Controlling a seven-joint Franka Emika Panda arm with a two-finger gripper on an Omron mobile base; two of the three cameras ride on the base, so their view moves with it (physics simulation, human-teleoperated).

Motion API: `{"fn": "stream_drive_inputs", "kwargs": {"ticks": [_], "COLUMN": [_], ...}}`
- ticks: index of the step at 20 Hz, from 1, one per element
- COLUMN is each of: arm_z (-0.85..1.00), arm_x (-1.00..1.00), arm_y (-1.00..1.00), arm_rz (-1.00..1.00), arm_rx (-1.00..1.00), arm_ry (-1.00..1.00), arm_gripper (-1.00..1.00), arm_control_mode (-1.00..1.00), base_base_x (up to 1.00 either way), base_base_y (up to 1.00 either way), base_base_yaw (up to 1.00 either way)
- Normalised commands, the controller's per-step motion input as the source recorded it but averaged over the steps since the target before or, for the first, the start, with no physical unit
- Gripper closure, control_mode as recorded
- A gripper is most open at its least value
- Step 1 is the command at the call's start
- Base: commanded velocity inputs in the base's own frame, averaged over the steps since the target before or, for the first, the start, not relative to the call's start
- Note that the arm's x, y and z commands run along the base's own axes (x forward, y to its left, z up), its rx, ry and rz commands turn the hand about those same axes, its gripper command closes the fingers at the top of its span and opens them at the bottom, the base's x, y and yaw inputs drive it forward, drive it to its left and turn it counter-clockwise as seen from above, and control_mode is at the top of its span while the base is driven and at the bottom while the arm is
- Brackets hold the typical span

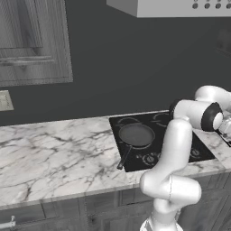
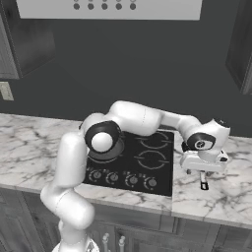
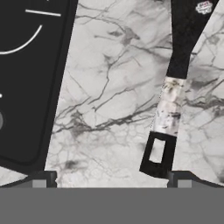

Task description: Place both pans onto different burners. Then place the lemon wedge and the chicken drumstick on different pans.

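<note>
The wider grey pan (image 1: pixel 136 134) sits on a front burner of the black cooktop (image 1: pixel 180 124), its thin dark handle pointing toward the counter's front. My gripper (image 2: pixel 197 174) hangs open, pointing down over the marble counter just right of the cooktop. Below the gripper (image 3: pixel 111 181) lies a long pan handle (image 3: pixel 168 109), black, then shiny, ending in a black loop. That loop lies near my right fingertip (image 3: pixel 183 180), and nothing is gripped. The handle's pan body is out of frame. The lemon wedge and the chicken drumstick are out of view.
A burner ring (image 3: pixel 26 41) and the cooktop's right edge (image 3: pixel 57 87) border the marble (image 3: pixel 109 87) under the hand. Knobs (image 2: pixel 130 179) line the cooktop front. My arm reaches across the cooktop in the right base view. A range hood (image 2: pixel 108 7) hangs above.
</note>
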Motion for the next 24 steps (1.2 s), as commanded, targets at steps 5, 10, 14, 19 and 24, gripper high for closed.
{"fn": "stream_drive_inputs", "kwargs": {"ticks": [5, 10, 14, 19, 24], "arm_z": [-0.25, -0.28, -0.16, -0.10, -0.13], "arm_x": [0.20, 0.16, 0.12, 0.12, 0.09], "arm_y": [0.00, 0.00, -0.03, -0.03, -0.07], "arm_rz": [0.00, 0.00, 0.00, 0.00, 0.00], "arm_rx": [0.00, 0.00, 0.00, 0.00, 0.00], "arm_ry": [0.00, 0.00, -0.01, -0.02, -0.02], "arm_gripper": [-1.00, -1.00, -1.00, -1.00, -1.00], "arm_control_mode": [-1.00, -1.00, -1.00, -1.00, -1.00], "base_base_x": [0.00, 0.00, 0.00, 0.00, 0.00], "base_base_y": [0.00, 0.00, 0.00, 0.00, 0.00], "base_base_yaw": [0.00, 0.00, 0.00, 0.00, 0.00]}}
